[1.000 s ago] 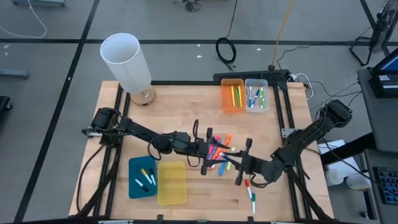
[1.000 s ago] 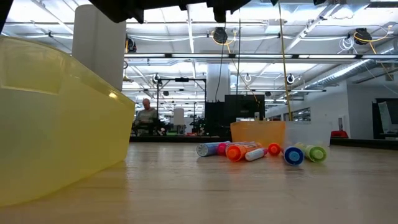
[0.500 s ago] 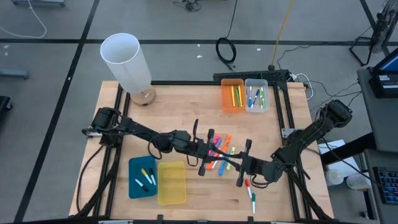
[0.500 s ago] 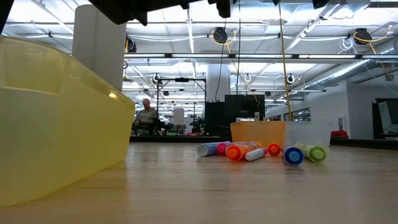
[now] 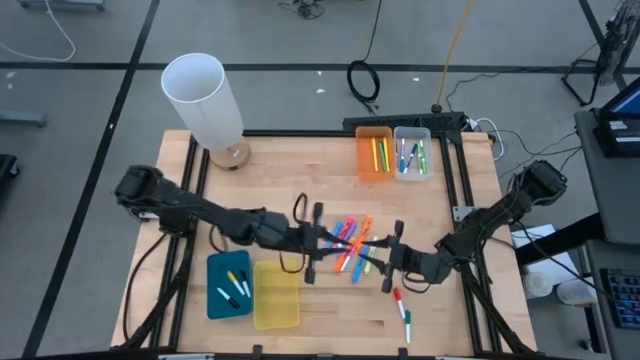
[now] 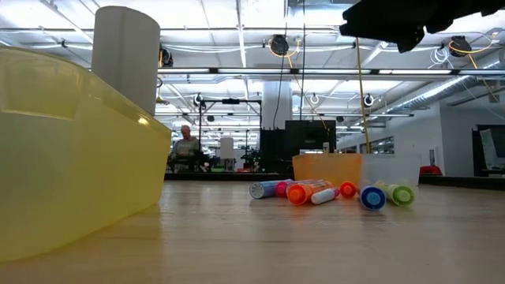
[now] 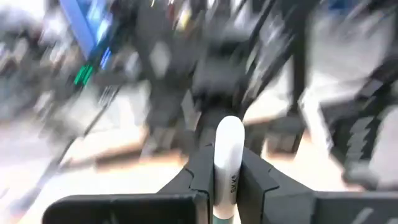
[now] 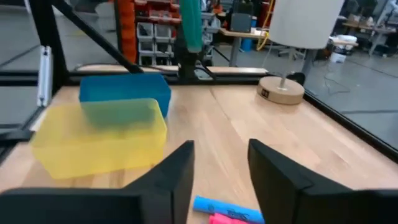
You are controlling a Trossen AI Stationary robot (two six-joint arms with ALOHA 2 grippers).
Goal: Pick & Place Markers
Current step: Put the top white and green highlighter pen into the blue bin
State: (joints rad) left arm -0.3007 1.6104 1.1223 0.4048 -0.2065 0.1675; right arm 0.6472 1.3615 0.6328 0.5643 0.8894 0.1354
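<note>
Left gripper (image 7: 222, 180) drawing away from right one — clenching white marker (image 7: 227, 163); right gripper (image 8: 219, 165) released.

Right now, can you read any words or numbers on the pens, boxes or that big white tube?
No text here reads clearly.
White-bodied marker clamped in the left gripper: dark print along its barrel, too blurred to read.
Round wooden base of the tall white cylinder: a small dark label, too small to read.
Yellow plastic bin, blue plastic bin, orange bin: no writing visible.
</note>
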